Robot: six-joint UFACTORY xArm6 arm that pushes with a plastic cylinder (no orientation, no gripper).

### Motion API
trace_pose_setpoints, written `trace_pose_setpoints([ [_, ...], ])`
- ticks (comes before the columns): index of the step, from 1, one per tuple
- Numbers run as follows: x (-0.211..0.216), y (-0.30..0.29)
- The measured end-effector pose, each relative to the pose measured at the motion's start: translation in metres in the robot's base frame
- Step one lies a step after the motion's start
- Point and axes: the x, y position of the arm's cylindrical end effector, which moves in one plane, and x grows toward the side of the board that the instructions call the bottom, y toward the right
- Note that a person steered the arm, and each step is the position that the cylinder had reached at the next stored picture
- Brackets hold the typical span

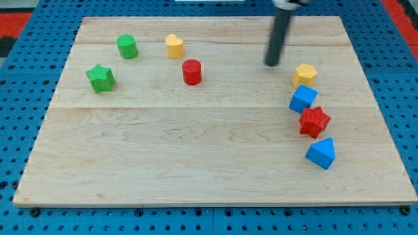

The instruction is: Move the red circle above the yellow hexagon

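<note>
1. The red circle [191,72] is a short upright cylinder with a flat round top, smooth sides and a bright, even red colour; it stands on the wooden board [196,156] in the upper middle, left of centre
2. The yellow hexagon [304,75] sits well apart from it toward the view's right, at the top of a curved run of blocks: a blue cube [303,99] just below it, then a red star [315,121], then a blue triangular block [321,153]
3. My tip [272,63] is a bare rod end holding nothing; it moves just above the board between the red circle and the yellow hexagon, nearer the hexagon, touching neither
4. Bare wood lies between the red circle and the hexagon, and a narrower strip runs above the hexagon up to the board's top edge
5. To the red circle's upper left stands a yellow heart [174,46], with a green cylinder [127,47] and green star [100,78] farther left
6. Being round, the red circle shows no heading; its only axis is vertical
</note>
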Motion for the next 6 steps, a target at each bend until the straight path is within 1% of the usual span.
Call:
trace_pose_setpoints([
  [1,-0.033,-0.105],
  [2,-0.007,-0.154],
  [3,0.020,-0.181],
  [4,0.057,-0.118],
  [5,0.035,-0.039],
  [6,0.022,0.025],
])
